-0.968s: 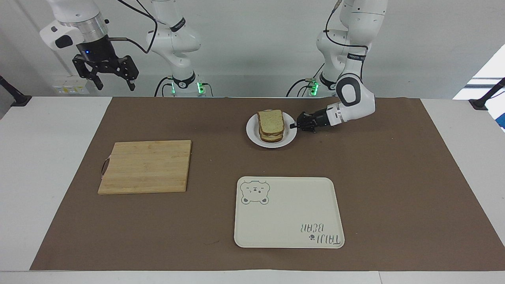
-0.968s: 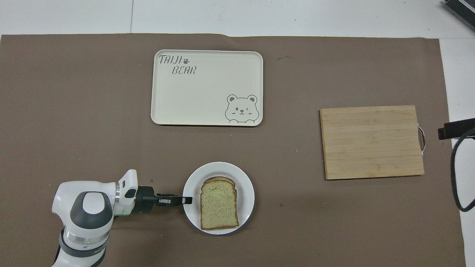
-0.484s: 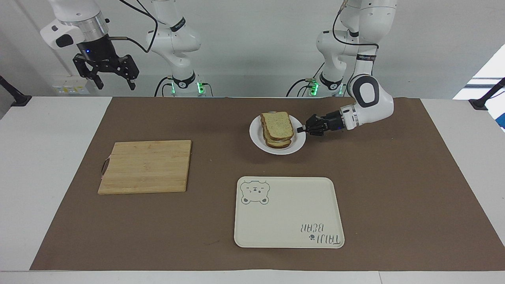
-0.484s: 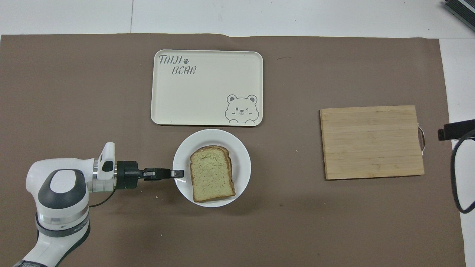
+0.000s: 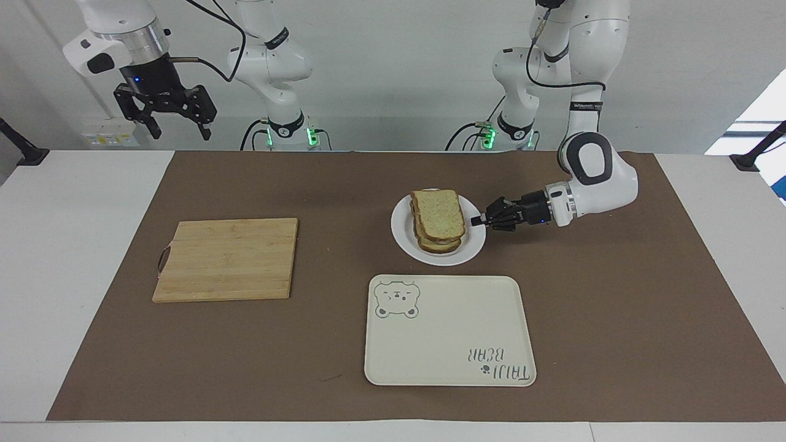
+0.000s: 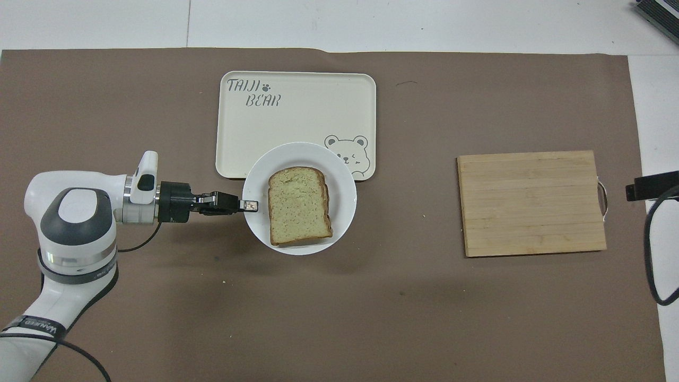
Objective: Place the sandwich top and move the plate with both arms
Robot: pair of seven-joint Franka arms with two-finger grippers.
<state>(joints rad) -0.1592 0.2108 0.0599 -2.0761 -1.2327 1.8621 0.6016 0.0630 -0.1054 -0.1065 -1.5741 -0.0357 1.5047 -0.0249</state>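
Plate [image 5: 470,248] with sandwich top [image 5: 437,215] | left gripper [image 5: 476,220] pinches its rim, bear tray [image 5: 509,331] just ahead | right gripper [image 5: 178,126] waits up high, wide apart

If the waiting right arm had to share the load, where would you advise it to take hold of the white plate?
Probably the bare rim of the plate toward the right arm's end of the table, approached low and sideways; the left pincer already clamps the rim at its own end.

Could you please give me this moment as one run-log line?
left gripper: shut on small round white plate rim, carried over cream bear tray | speckled bread top slice: on sandwich | right gripper: open, waiting raised
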